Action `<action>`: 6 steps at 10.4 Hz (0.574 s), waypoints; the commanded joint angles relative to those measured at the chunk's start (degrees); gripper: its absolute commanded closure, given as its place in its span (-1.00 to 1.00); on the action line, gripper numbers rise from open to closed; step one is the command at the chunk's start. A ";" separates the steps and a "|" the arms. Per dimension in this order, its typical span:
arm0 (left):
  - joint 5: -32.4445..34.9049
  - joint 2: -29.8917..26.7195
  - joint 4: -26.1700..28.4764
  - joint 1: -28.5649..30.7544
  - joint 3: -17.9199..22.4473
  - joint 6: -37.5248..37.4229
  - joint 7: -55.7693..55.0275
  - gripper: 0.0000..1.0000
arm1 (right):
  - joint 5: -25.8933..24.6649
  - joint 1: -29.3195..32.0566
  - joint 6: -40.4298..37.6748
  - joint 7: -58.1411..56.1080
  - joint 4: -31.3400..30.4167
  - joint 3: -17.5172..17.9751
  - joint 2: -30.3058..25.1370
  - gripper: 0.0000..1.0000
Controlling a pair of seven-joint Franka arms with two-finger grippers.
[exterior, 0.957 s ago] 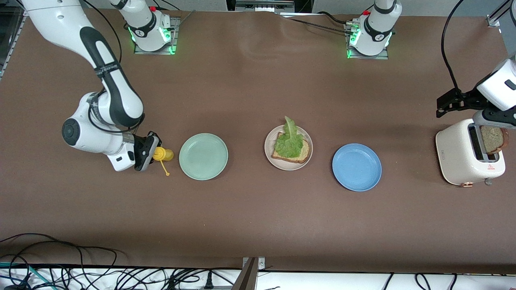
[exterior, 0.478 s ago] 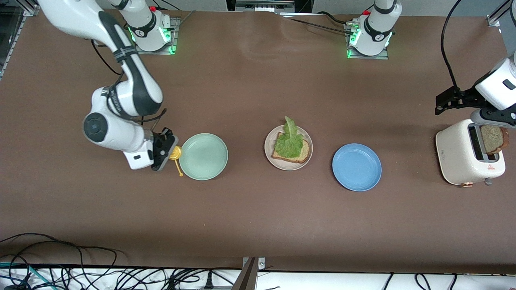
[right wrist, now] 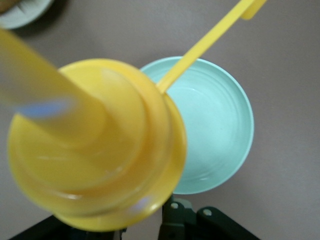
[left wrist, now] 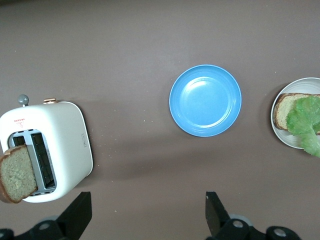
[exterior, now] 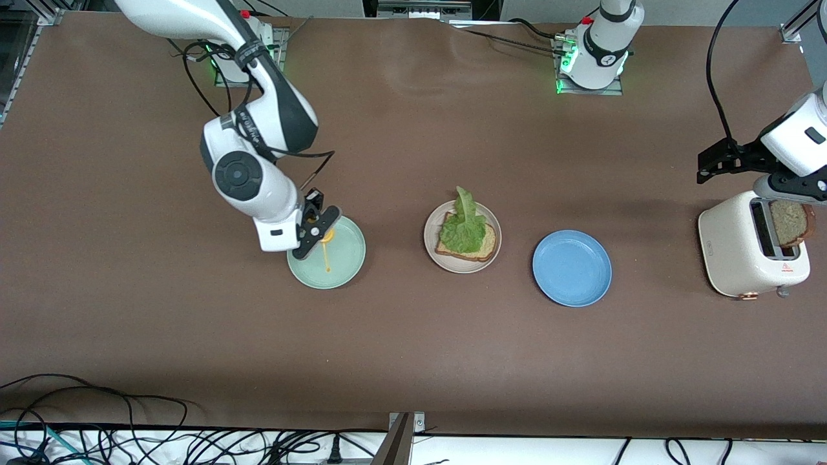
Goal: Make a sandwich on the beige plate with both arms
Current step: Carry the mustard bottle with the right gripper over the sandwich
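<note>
**Scene status: open sandwich on beige plate, second slice in toaster**

The round, shallow, pale beige plate (exterior: 431,227) sits near the middle of the brown table (exterior: 413,349). On it lies one square slice of brown bread (exterior: 489,243) topped by a ruffled green lettuce leaf (exterior: 464,225); no top slice is in place.

The right gripper (exterior: 318,227) hangs over the round mint-green plate (exterior: 342,261), which lies toward the right arm's end of the table from the beige plate. Its fingers are clenched on a yellow plastic squeeze bottle (right wrist: 95,150), whose thin yellow cap strap (exterior: 326,255) dangles over the mint-green plate.

The left gripper (left wrist: 147,215) is over the table beside the white two-slot toaster (exterior: 733,248), at the left arm's end of the table. Its fingers (left wrist: 80,212) are spread wide and grasp nothing. A second brown bread slice (exterior: 789,223) stands upright in a toaster slot.

The round blue plate (exterior: 572,268) lies bare between the beige plate and the toaster.
</note>
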State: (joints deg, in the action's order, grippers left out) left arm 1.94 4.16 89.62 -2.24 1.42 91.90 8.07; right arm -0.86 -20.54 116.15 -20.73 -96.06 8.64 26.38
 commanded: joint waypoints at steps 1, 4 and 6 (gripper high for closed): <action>2.10 0.24 -1.37 -0.04 -0.19 -1.20 -0.25 -1.00 | -5.09 -6.06 -5.47 9.18 5.24 -1.69 2.43 1.00; 2.01 0.24 -1.37 -0.04 -0.02 -1.20 -0.25 -1.00 | -9.16 -13.80 -11.65 14.04 13.87 -4.76 8.68 1.00; 2.01 0.24 -1.46 -0.04 -0.02 -1.20 -0.16 -1.00 | -9.25 -18.03 -13.31 14.40 17.12 -7.67 11.83 1.00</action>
State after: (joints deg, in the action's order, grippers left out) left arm 1.95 4.16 89.57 -2.18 1.56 91.90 8.07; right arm -8.93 -35.84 106.03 -7.05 -84.54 3.11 34.56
